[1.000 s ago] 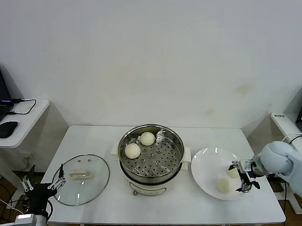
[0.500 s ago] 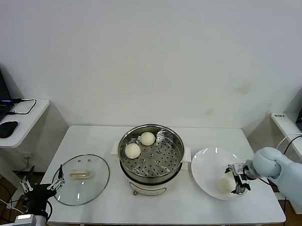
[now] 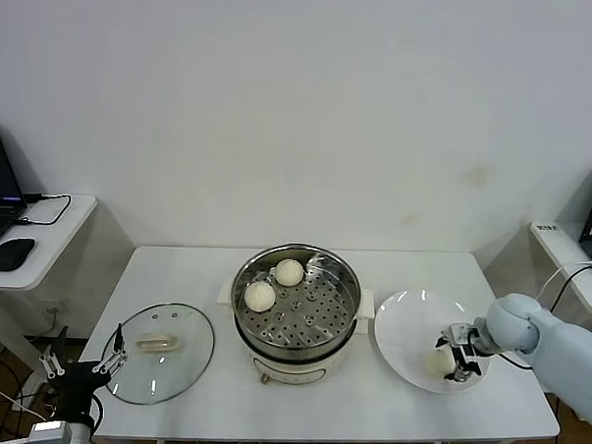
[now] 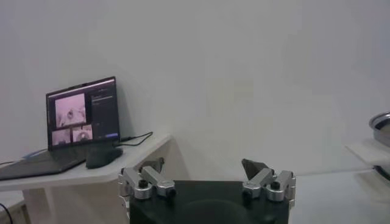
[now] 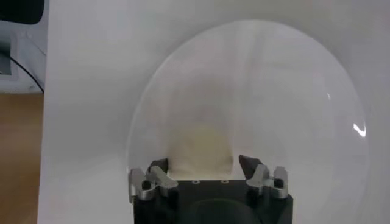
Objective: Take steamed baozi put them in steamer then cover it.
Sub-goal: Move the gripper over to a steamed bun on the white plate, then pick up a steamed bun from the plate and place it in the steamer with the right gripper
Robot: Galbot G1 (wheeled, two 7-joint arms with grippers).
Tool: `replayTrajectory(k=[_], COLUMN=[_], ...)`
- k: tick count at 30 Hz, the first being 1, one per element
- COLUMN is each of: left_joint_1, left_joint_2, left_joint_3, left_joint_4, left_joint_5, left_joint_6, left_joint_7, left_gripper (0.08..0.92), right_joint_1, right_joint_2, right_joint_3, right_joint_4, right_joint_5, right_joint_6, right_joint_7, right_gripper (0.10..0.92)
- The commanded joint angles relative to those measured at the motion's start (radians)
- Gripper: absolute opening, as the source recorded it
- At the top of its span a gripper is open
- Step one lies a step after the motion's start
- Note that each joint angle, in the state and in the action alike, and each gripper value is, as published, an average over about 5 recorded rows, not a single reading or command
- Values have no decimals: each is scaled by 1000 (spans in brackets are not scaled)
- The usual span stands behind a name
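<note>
Right gripper (image 3: 456, 361) sits over the white plate (image 3: 404, 330), fingers apart around a smooth cream-white baozi (image 5: 201, 144). Left gripper (image 4: 207, 176) is parked near-left, fingers apart.

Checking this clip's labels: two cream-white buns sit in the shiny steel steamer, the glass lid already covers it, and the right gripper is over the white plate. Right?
One thing is off. The round glass lid is not on the shiny steel steamer; the head view shows it lying flat on the white table to the steamer's left. The rest holds: two cream-white buns in the steamer, right gripper over the white plate.
</note>
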Motion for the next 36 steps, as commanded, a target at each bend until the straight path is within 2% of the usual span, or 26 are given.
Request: replayTrajectory(k=[1,6,21,30,36], left_joint_1=[1,1,-6,-5,3], left_joint_2=[0,-1,10,12,6], left_joint_3=[0,1,0,-5,-14], left_joint_4=[-2,-5,-8,-19,-27], left_joint_5=[0,0,-6,-10,-11], left_joint_6=[0,-1,-4,-6,-8], left_joint_7=[0,0,-1,-1,-1], left_gripper=[823,823,823,823,823], right_joint_1=[3,66,501,833,918], right_joint_2=[9,0,1,176,310], right_joint_3=[-2,-35,-195,-367,-483], right_joint_4=[-10,-8,-31,-45,14], right_joint_5=[2,23,219,351,418], right_joint_6=[-1,-5,-23,-47,-58], right_joint_7=[0,-15,-77,-61,-22], right_gripper=[578,550,567,568,568])
